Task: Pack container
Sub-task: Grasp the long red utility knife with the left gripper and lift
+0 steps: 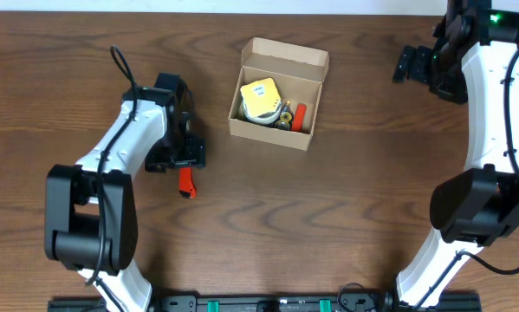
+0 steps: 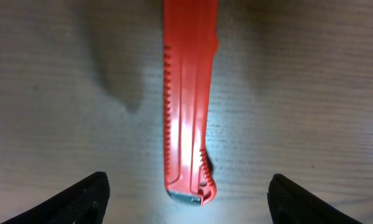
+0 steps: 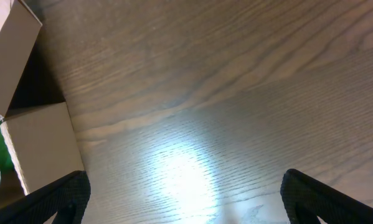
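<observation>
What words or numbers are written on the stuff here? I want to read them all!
None can be read.
Yellow thing in the container: a small pale patch, too small to read.
Red cutter: no writing shows.
The container itself: plain cardboard, no print shows.

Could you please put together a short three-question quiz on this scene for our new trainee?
1. Which hand is over the red utility knife: A) left, B) right?
2. Fill in: the flap lid of the cardboard box is ____.
3. True or false: the knife lies inside the box.
Key: 1 A, the left hand; 2 open; 3 false, it lies on the table.
</observation>
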Action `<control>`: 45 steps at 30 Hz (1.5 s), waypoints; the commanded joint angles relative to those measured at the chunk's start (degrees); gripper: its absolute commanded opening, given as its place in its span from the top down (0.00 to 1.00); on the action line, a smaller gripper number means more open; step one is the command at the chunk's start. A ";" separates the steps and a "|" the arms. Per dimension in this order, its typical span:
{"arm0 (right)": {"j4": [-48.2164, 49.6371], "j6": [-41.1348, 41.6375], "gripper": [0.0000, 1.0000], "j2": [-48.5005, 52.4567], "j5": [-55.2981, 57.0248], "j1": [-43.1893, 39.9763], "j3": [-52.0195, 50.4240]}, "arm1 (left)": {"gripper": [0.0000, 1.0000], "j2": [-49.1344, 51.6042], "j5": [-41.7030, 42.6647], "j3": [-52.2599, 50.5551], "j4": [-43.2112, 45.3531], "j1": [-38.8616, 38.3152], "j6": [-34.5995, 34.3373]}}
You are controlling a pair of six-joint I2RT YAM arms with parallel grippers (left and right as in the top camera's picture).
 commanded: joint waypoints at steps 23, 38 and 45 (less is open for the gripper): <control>0.33 0.74 0.01 0.33 -0.02 -0.02 -0.11 | 0.50 10.14 1.38 -0.20 3.63 0.48 3.34; 0.57 0.74 0.01 0.33 -0.02 -0.02 -0.11 | 0.94 10.14 1.38 -0.17 3.89 0.48 2.05; 0.57 0.76 0.01 0.33 -0.02 -0.02 -0.11 | 0.94 10.08 1.42 0.31 2.47 0.48 1.14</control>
